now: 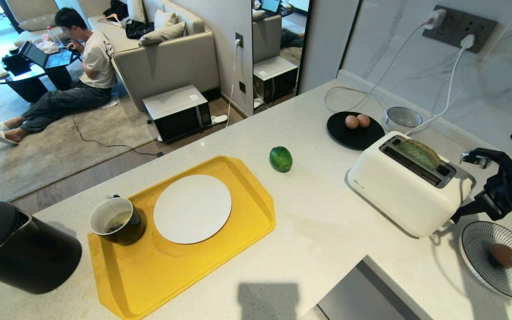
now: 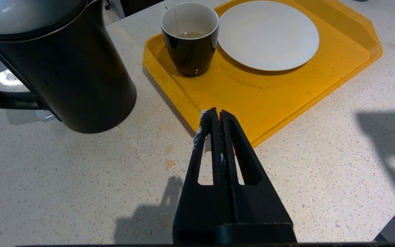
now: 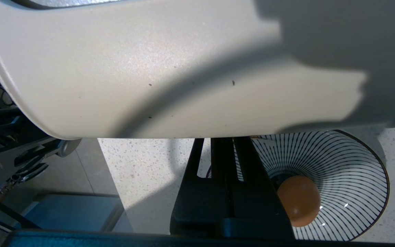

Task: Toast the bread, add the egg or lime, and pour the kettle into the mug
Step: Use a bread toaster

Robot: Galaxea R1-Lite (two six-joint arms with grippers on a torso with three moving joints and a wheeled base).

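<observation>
Head view puts the bread (image 1: 419, 153) standing high in the slot of the white toaster (image 1: 398, 195), so I judge the toasting step is not finished. My right gripper (image 1: 456, 218), fingers pressed together and holding nothing, sits at the toaster's near end just above the striped bowl (image 1: 482, 262) with the egg (image 1: 505, 255). If I push here for the lever, the closed tips could slip off and shove the toaster, or drop onto the bowl's rim and tip the egg out. My left gripper (image 2: 215, 118) is also pressed shut and empty, parked by the yellow tray (image 1: 149, 280), which carries the mug (image 1: 117, 221) and a white plate (image 1: 192, 208); the kettle (image 1: 20, 249) stands beside it, the lime (image 1: 281, 158) lies loose further back. The counter (image 1: 327, 231) is pale speckled stone; beyond it a person sits on a rug near a sofa.
</observation>
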